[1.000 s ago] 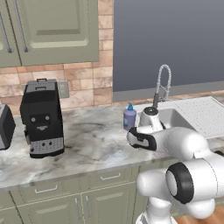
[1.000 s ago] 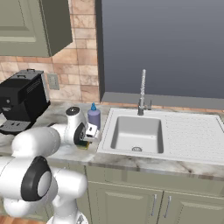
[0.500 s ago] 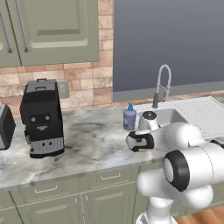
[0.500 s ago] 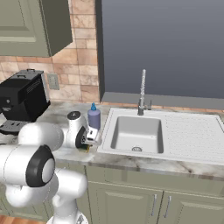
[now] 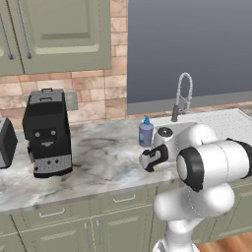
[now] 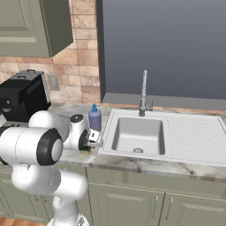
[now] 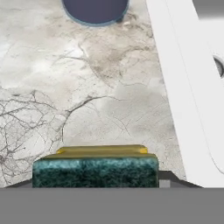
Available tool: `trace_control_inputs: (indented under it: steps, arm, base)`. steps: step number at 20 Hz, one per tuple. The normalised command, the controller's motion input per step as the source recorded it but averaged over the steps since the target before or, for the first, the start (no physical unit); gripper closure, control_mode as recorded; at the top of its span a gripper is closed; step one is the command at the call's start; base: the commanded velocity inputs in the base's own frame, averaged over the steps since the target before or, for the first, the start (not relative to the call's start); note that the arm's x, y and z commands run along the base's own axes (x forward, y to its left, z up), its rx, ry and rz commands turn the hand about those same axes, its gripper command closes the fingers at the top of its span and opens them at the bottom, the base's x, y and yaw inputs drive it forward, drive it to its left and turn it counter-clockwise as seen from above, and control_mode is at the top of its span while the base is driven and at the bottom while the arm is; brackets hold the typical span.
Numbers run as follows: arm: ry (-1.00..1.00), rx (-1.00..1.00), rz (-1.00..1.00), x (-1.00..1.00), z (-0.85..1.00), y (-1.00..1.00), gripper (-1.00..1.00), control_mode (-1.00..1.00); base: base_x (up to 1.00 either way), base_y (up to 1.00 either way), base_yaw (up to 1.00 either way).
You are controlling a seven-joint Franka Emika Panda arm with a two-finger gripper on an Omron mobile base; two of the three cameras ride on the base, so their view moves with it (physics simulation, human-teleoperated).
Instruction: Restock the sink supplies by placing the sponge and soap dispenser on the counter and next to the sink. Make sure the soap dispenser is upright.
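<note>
The sponge (image 7: 95,170), yellow with a dark green layer, lies low on the marble counter (image 7: 109,87), just left of the sink's white rim (image 7: 188,87). My gripper (image 7: 96,183) straddles the sponge, with a dark tip close at each end; whether the tips still touch it is unclear. From the right, a sliver of the sponge (image 6: 86,150) shows under the gripper (image 6: 90,143). The lavender-blue soap dispenser (image 5: 145,132) stands upright on the counter (image 5: 98,157) just behind my gripper (image 5: 147,161), beside the sink (image 6: 132,128). Its round base (image 7: 95,9) shows ahead of the sponge.
A black coffee machine (image 5: 47,133) stands on the counter to the left, with a dark appliance (image 5: 6,142) at the left edge. The chrome spring-neck faucet (image 6: 143,92) rises behind the basin. Olive-green wall cabinets hang above and a brick backsplash runs behind.
The hand has sunk a little toward the counter in front of the soap dispenser. The arm's elbow has swung up in view. The soap dispenser has not moved.
</note>
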Motion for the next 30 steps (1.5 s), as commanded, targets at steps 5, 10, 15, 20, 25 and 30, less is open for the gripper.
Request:
trace_control_inputs:
  steps: [5, 10, 15, 20, 25, 30]
  arm:
    - [0.00, 0.04, 0.00, 0.00, 0.16, -0.05, -1.00, -1.00]
    - [-0.01, 0.00, 0.00, -0.03, 0.89, -0.07, -1.00, -1.00]
    - [-0.01, 0.00, 0.00, -0.07, 0.89, 0.00, -1.00, -1.00]
    - [0.00, 0.00, 0.00, 0.07, 0.04, 0.00, -1.00, -1.00]
    - [0.01, 0.00, 0.00, 0.35, -0.33, 0.00, -1.00, -1.00]
    - [0.01, 0.00, 0.00, 0.08, -0.53, 0.00, -1.00, -1.00]
  base:
    - [0.00, 0.00, 0.00]
    - [0.00, 0.00, 0.00]
    - [0.00, 0.00, 0.00]
    - [0.00, 0.00, 0.00]
    - [0.00, 0.00, 0.00]
    - [0.00, 0.00, 0.00]
